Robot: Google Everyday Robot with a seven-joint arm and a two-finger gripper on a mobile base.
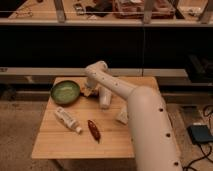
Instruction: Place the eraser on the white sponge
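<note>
The white sponge (121, 116) lies on the wooden table (55, 142) right of centre, with its right side hidden behind my arm. My gripper (90, 93) is low over the table's far part, just right of the green bowl (65, 91) and well left of and behind the sponge. A white cup stands beside it. The eraser does not show as a separate thing; the spot under the gripper is hidden.
A white labelled bottle (67, 120) lies on its side at front left. A glossy reddish-brown pointed oval thing (93, 129) lies at front centre. My bulky arm (145, 125) covers the table's right side. A dark shelf unit stands behind the table.
</note>
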